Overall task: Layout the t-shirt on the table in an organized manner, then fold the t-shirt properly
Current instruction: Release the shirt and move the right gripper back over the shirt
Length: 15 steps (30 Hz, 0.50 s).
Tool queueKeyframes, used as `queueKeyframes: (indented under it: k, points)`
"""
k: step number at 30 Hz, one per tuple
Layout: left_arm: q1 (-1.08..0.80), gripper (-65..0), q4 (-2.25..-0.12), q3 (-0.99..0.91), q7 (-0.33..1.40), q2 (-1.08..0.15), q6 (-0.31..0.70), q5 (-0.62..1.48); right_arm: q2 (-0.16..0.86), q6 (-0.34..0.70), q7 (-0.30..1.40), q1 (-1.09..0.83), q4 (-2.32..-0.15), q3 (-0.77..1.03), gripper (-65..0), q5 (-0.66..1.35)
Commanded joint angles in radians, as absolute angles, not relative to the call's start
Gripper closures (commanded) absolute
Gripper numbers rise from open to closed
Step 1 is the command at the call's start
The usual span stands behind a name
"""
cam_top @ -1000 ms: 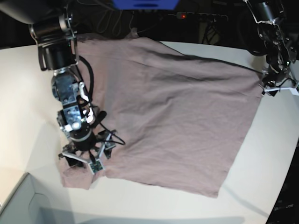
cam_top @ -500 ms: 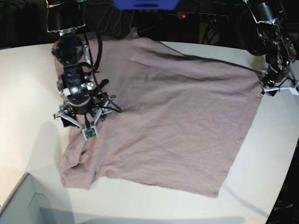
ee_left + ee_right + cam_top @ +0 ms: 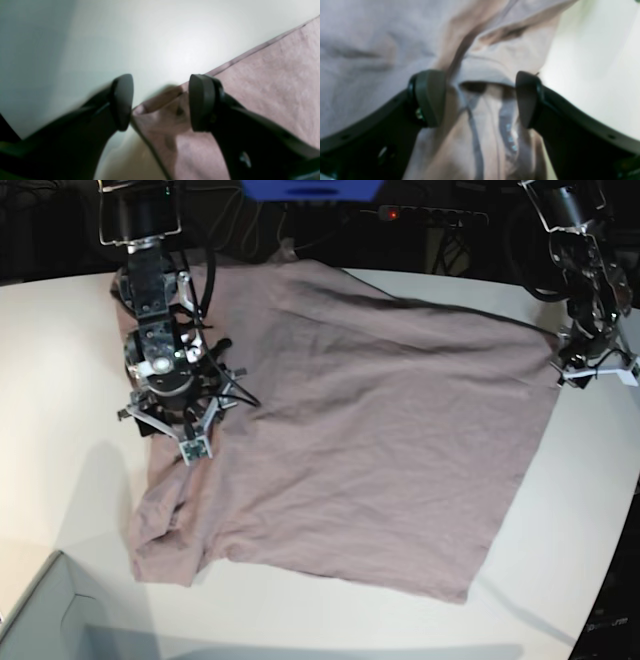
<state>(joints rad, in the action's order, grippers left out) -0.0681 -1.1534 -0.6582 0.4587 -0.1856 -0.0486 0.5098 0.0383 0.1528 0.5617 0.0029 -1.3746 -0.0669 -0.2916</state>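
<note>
the table (image 3: 60, 380) is the largest thing here, a smooth white top that runs out past the cloth on both sides and below it in the base view. on it lies the t-shirt (image 3: 370, 430), a dusty mauve-brown spread over the middle of the table, its broad central part mostly flat. along its top edge, towards the right, a long fold slants down to a corner. on the base view's left side the cloth is bunched into ridges and layers, and a crumpled flap sticks out at the lower left. the right gripper (image 3: 480, 100) is over this bunched side, its jaws standing wide, with raised folds of the shirt between the fingertips; i cannot tell whether they touch the cloth, but the jaws are not closed on it. the left gripper (image 3: 161, 102) is at the shirt's corner at the base view's right, its jaws apart too, with the folded corner showing between the fingertips and bare table beyond; no grip shows, and contact is unclear. smallest is part of a grey box (image 3: 35, 615), cut off at the base view's lower left corner, near the shirt's crumpled flap but apart from it.
</note>
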Motion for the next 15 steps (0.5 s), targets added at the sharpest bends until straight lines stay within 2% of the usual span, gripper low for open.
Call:
queueKeyframes:
  k: [1,7,9,12,15]
  points:
    - [-0.056,-34.6,-1.168,-0.659,0.452,-0.199,-0.044,0.515,0.042,0.143,0.545,0.03,-1.377,-0.07,-40.0,-0.298]
    - [-0.056,-34.6,-1.167,-0.659,0.452,-0.197,-0.044,0.518,0.081,0.143,0.544,0.051,-1.325,-0.133,-39.6,-0.298]
    - [-0.054,-34.6,-1.167,-0.659,0.452,-0.196,-0.044,0.518,0.082,0.143,0.544,0.067,-1.325,-0.134,-37.6,-0.298]
    - [-0.054,-34.6,-1.167,-0.659,0.452,-0.196,-0.044,0.518,0.087,0.143,0.544,0.079,-1.319,-0.133,-30.1,-0.298]
    - [-0.054,-34.6,-1.164,-0.659,0.452,-0.196,-0.044,0.518,0.087,0.143,0.544,0.088,-1.319,-0.128,-19.0,-0.298]
